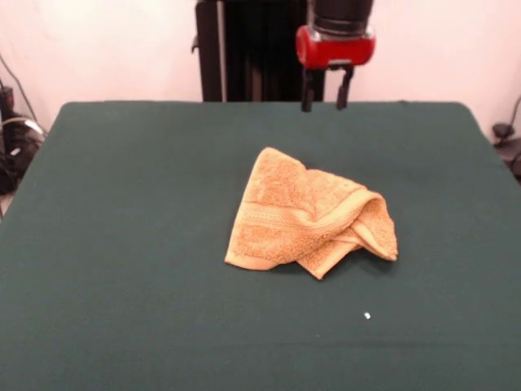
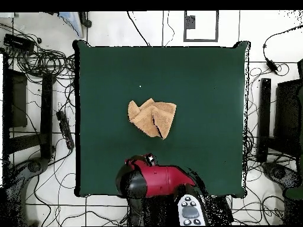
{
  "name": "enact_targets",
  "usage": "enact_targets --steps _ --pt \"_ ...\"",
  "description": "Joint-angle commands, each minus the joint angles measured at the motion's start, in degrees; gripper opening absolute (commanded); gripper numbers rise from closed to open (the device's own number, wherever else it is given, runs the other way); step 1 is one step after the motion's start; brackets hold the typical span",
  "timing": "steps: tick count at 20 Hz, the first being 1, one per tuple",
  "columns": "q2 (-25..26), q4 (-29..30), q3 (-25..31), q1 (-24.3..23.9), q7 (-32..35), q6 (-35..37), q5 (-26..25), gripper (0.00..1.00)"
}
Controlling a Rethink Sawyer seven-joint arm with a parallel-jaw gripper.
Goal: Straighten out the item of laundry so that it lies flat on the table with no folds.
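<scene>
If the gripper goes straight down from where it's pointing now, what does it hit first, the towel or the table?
Probably bare table: the gripper hangs open, pointing down near the robot's edge, and the crumpled towel lies apart from it, nearer mid-table. Depth is uncertain.

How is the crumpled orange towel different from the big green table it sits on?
The orange-yellow terry towel is small, while the dark green cloth-covered table is far bigger and spreads out all around it. The towel is bunched up with folds and a rolled-over edge; the table's cloth lies smooth and flat. The towel looks fluffy and has a woven band, but the table's cover is plain. Both are made of cloth.
</scene>
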Motion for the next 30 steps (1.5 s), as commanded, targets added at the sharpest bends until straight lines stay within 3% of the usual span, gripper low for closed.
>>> enact_targets --steps 1,20,23,30 --pt "4.21 -9.68 6.02 1.51 9.13 1.08 4.66 1.0" --pt "7.48 -21.23 9.04 -2.2 3.87 10.21 4.2 1.0" --pt "9.62 -26.32 9.03 -2.75 2.71 13.23 4.28 1.0" --pt "11.94 -31.37 8.91 -2.66 3.29 14.87 4.18 1.0"
